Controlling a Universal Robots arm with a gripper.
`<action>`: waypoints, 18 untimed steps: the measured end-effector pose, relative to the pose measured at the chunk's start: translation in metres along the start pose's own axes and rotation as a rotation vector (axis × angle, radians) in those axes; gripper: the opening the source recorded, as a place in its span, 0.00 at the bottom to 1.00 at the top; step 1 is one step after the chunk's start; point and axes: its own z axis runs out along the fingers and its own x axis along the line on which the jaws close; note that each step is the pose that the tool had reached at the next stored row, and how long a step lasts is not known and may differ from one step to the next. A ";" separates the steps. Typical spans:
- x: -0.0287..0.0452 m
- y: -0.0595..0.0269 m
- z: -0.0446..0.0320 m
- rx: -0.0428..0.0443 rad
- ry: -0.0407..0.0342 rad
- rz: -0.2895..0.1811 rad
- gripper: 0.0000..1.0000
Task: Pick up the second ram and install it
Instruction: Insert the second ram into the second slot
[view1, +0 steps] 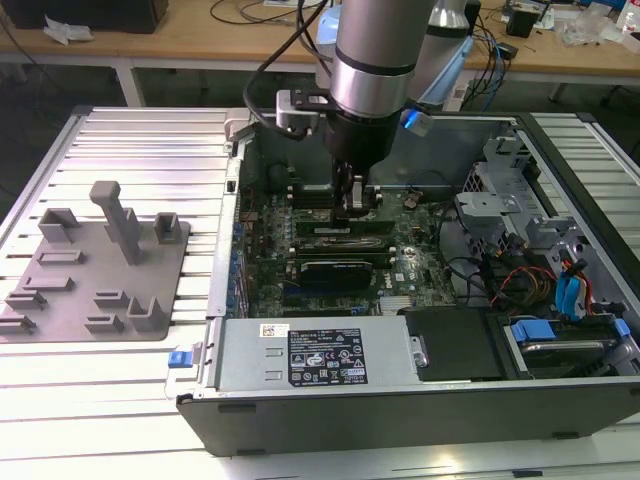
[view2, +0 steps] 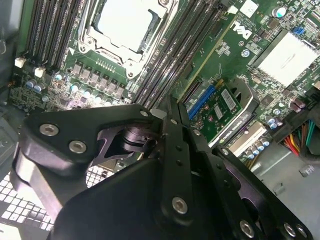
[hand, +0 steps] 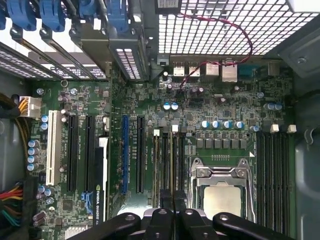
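The second ram (hand: 172, 160) hangs on edge above the slots just beside the CPU socket (hand: 220, 192), its long axis parallel to the socket's side and to the black slots (hand: 270, 170) beyond the socket. In the exterior view that axis runs along the 9-to-3 o'clock line, the same way as the wide expansion card (view1: 340, 270) that sits toward 6 o'clock from it. One end of the stick disappears under the gripper (hand: 173, 196), whose fingers are drawn together with only a hairline seam between them. The seam lines up with the stick's top edge, so it appears pinched there, though the tips hide the contact itself. In the exterior view the arm's silver wrist column (view1: 372, 45) drops straight down from 12 o'clock, with the gripper (view1: 353, 205) pointing vertically into the open computer case (view1: 400, 415). A grey fixture plate (view1: 95, 275) lies well apart at 9 o'clock.
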 end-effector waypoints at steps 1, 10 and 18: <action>0.0000 0.0003 0.0010 0.0000 0.0001 0.000 0.09; -0.0001 0.0024 0.0121 0.0006 0.0000 0.000 0.09; -0.0002 0.0025 0.0194 0.0006 0.0002 0.000 0.09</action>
